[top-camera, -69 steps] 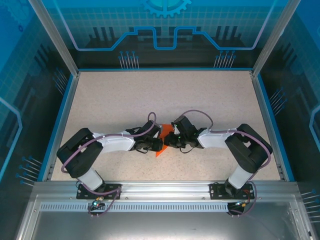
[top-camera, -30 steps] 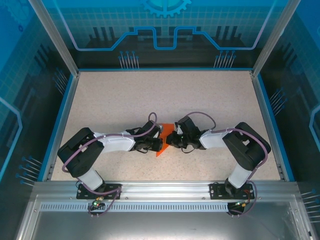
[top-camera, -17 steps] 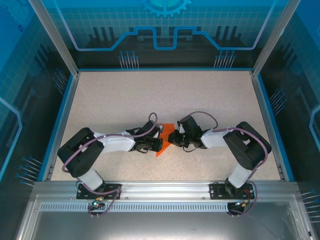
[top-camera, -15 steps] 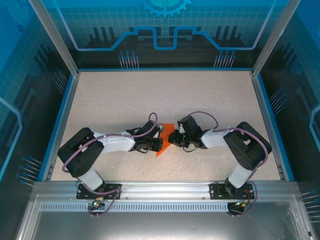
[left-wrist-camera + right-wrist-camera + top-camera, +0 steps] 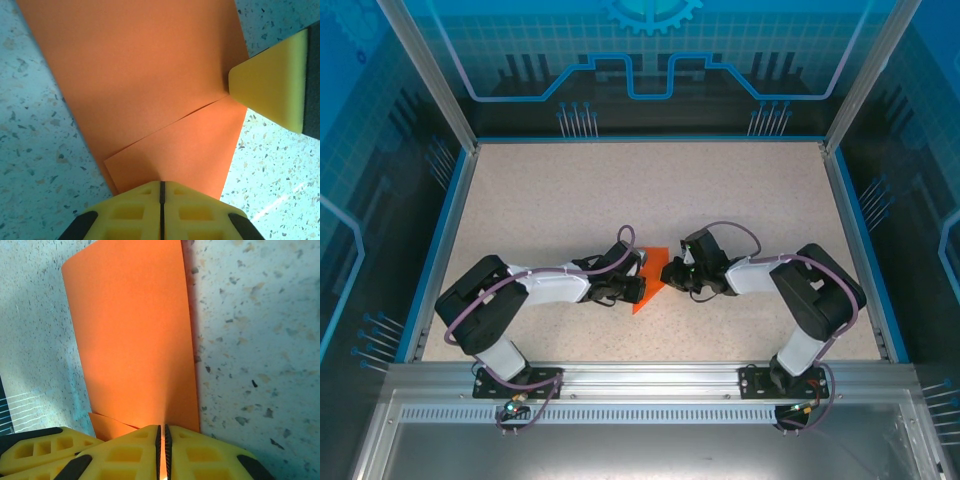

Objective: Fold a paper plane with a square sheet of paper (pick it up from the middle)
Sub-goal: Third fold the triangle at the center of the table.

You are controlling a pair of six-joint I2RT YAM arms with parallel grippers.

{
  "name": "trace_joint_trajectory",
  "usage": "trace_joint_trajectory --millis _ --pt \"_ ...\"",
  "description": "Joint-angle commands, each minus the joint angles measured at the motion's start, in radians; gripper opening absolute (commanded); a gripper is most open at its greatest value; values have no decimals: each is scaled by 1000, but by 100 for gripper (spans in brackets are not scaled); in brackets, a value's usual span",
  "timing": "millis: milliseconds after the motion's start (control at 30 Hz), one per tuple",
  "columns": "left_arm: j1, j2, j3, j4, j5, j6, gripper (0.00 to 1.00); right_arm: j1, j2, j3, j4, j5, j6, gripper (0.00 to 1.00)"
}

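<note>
Just short of the table's (image 5: 570, 200) centre, toward 6 o'clock in my overhead view, the orange sheet of paper (image 5: 654, 268) lies as a creased wedge between the two arms, its narrow tip pointing to about 7 o'clock. I see the left gripper (image 5: 638, 288) at the paper's 9 o'clock side and the right gripper (image 5: 673, 277) at its 3 o'clock side, the two heads near each other with orange showing between them. On my left wrist camera the yellow fingers (image 5: 195, 212) are pressed together with only a hairline seam, and the wedge's narrow end runs beneath their tips. I cannot tell whether paper is caught between them or merely sits under them. A folded flap crosses that picture, its edge running from 7 o'clock up to 3 o'clock, where one yellow pad (image 5: 272, 82) of the right gripper touches the paper's edge. On my right wrist camera the jaws are slightly open, and a thin line of orange shows in the gap between the pads (image 5: 200, 452), where the sheet lies beneath the fingers. From there the paper reaches toward 12 o'clock, casting a shadow along its 3 o'clock side.
</note>
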Motion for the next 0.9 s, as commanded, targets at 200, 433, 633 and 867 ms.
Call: trace_joint_trajectory --millis 200,433,633,867 --pt "1 38 -21 -42 3 20 8 -47 -101 -10 -100 11 -58 15" --pt "2 38 -21 -37 5 18 8 24 -102 54 -121 -15 -74 15" --pt "1 23 -27 -41 2 17 8 76 -43 65 -104 37 -18 14" --pt "2 23 -29 -35 8 13 8 85 32 44 -22 14 2 13"
